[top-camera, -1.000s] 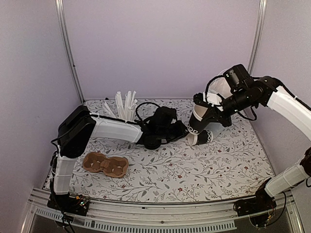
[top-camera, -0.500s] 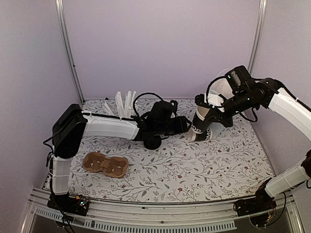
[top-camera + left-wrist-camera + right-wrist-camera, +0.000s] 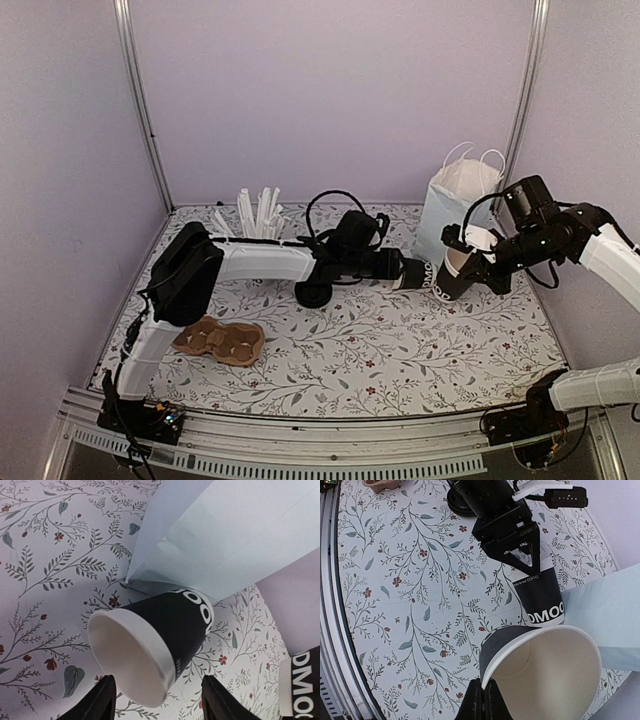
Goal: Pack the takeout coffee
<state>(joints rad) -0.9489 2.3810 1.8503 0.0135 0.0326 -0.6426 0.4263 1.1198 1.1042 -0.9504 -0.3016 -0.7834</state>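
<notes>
While the left gripper [image 3: 159, 680] stands wide — tipped paper cup [image 3: 165, 630] just ahead — the right gripper [image 3: 483, 697] pinches a second cup [image 3: 545, 670] by its rim.

A pale blue paper bag [image 3: 447, 212] with white handles stands upright at the back of the flowered table [image 3: 400, 350]. Well left of the bag stand white straws [image 3: 258, 212]. A brown cardboard cup carrier [image 3: 218, 340] lies farther left and nearer the front edge, with a black lid [image 3: 311, 296] between it and the bag.

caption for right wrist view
Right end effector pinching the rim of one black cup; open left end effector at a second cup beside the blue bag
</notes>
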